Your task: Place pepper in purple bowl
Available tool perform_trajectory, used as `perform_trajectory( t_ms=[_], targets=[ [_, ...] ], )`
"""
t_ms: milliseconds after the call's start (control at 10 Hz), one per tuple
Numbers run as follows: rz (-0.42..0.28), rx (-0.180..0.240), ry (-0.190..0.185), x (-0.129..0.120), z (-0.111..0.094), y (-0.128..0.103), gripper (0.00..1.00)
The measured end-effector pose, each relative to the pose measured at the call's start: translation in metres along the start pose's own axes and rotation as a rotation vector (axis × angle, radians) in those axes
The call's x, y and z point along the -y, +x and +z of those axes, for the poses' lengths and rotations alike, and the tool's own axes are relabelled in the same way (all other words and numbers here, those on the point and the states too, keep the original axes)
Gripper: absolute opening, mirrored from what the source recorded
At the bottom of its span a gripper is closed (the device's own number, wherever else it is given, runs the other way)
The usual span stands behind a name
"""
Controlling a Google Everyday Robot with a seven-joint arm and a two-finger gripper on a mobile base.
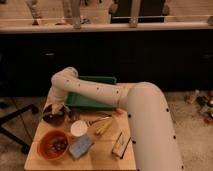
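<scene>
While the gripper hangs over the purple bowl at 9 o'clock | pepper at its tip | jaw state: cannot tell | orange bowl at 7 o'clock.

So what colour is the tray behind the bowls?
Green tray, camera view; gripper over purple bowl.

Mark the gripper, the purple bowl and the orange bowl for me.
gripper (56, 108), camera view, on its tip just above the purple bowl.
purple bowl (51, 118), camera view, on its dark front rim.
orange bowl (43, 150), camera view, on its left rim.
</scene>
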Motion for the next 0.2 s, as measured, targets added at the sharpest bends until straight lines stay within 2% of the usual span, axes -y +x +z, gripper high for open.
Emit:
perform_trajectory(
  t_ms=[200],
  targets=[
    [0.002,-0.001,0.003,-0.0007,-0.0011,-0.0002,0.80]
  ],
)
